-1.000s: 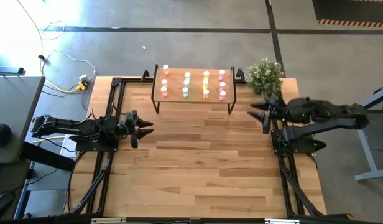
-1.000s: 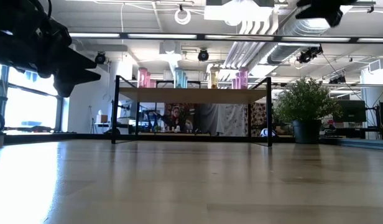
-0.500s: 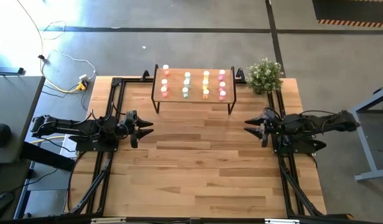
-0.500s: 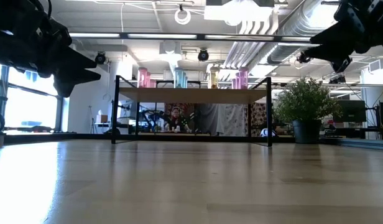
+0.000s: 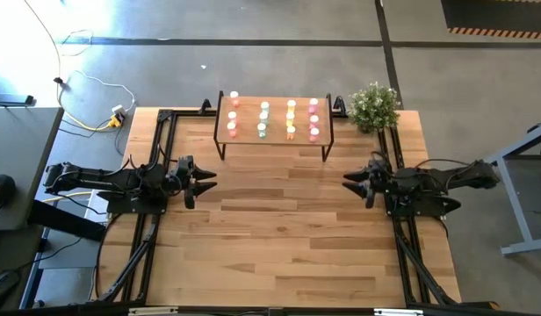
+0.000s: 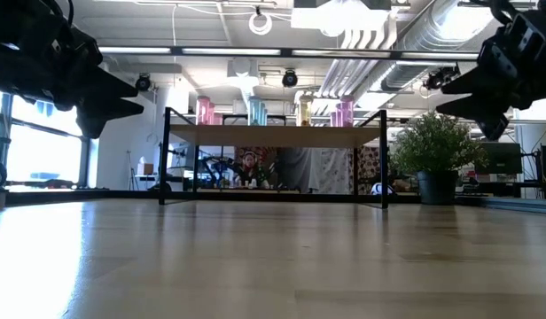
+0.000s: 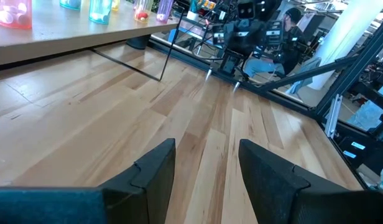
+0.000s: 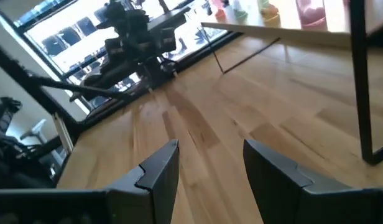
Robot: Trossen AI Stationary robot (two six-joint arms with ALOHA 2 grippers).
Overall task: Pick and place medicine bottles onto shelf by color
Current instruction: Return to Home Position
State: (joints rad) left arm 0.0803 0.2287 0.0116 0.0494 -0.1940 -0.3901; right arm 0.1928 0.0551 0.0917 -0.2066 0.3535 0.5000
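the wooden tabletop point(image 5: 279, 237) carries everything, and a broad bare stretch of it lies between the two sets of fingertips. the left arm point(image 5: 104, 180) lies low along its own side of the table and the right arm point(image 5: 446, 180) does the same on the opposite side, so the two face each other across the boards.

the shelf point(image 5: 248, 118), a low riser with a light wooden top and thin black legs, stands at the far edge of the table, well apart from both pairs of fingers and off to the side of the line they point along. in the low view its top point(image 6: 273, 135) sits between the two grippers and farther back. a potted green plant point(image 5: 374, 107) stands just beside the shelf's end, nearer the right fingers than the left.

the left gripper point(image 5: 205, 182) hovers above the table with its fingers point(image 7: 154, 168) partly open and nothing between them. the right gripper point(image 5: 354, 187) hangs likewise, its fingers point(image 8: 272, 174) parted with only bare wood showing in the gap.

the medicine bottles point(image 5: 291, 118) all stand upright on the shelf top in four columns by colour: red point(image 5: 233, 116) at the end nearer the left fingers, then green point(image 5: 263, 118), yellow, and pink point(image 5: 313, 118) nearest the right fingers.
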